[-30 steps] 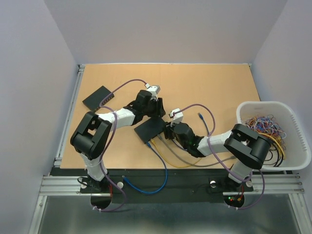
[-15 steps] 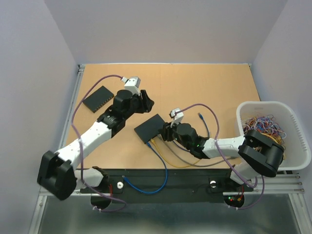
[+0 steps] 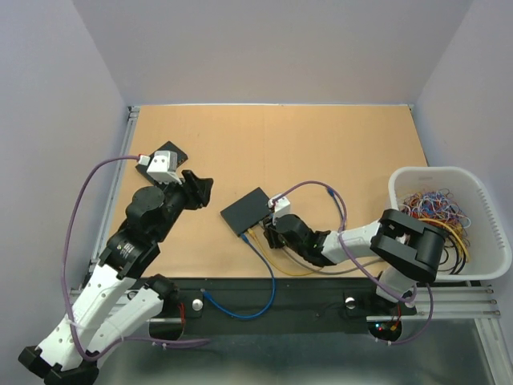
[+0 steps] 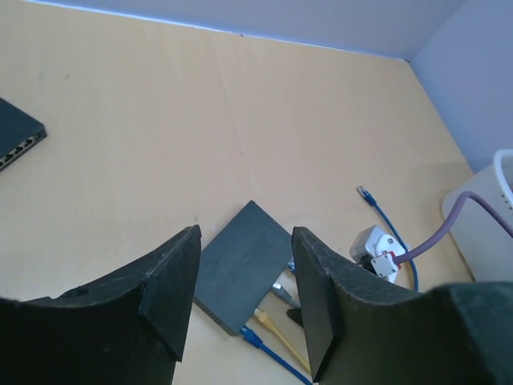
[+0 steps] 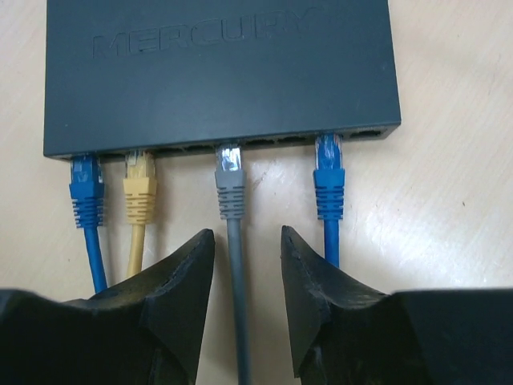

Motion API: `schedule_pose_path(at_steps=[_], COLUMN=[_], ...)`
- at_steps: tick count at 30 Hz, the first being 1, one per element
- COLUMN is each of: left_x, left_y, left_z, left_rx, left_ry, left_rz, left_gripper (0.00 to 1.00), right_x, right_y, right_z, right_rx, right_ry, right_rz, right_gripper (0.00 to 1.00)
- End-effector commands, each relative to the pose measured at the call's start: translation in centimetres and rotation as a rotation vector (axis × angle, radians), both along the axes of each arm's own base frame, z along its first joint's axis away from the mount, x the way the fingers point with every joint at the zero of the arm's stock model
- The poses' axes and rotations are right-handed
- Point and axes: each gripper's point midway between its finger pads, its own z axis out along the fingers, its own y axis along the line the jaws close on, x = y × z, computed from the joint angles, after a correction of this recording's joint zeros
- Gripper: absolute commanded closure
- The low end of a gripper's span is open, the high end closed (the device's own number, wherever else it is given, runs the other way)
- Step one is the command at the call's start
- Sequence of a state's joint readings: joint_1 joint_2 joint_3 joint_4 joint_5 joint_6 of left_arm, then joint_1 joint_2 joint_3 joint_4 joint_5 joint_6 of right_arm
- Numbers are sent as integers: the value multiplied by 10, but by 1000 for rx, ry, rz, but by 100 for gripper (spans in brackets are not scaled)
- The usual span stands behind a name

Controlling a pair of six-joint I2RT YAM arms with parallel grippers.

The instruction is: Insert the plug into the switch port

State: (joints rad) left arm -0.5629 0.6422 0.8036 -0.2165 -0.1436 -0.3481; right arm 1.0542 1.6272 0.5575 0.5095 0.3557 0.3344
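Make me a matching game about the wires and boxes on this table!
Things:
1 grey cable
2 yellow cable
3 white basket
4 spare switch

Places:
A at the left side of the table
B between the jaws of the right gripper
C at the table's right side
D second plug from the left in the right wrist view

Pairs: 1-B, 2-D, 3-C, 4-A

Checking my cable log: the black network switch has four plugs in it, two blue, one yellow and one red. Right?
No red one: the right wrist view shows the fourth plug in the flat black network switch is grey. The rest is right.
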Motion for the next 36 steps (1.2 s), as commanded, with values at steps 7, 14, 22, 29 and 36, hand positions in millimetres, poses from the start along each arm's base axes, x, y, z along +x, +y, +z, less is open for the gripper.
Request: schedule_pose_path(at_steps=[7,14,22,29,36], left_x=[0,-3,-3,-2,0], left_y=[13,13,12,9,7], left_z=[-25,-24,-26,-29,-32], left_rx=[82,70,72,79,90], left_ry=[27,17,21,28,39], left_rz=[42,36,32,19,10], left_gripper=[39,39,39,39,40], right_x=[16,50,101,159,226], right_y=[17,29,43,42,33], right_z=[-3,2,3,-1,1], right_rx=[-26,-89,-107,-81,-63], right_ry=[-13,-84,-94,-76,-93], right_rz=[-30,-143,-224,-252,-334], right_gripper=[81,98,100,99,100])
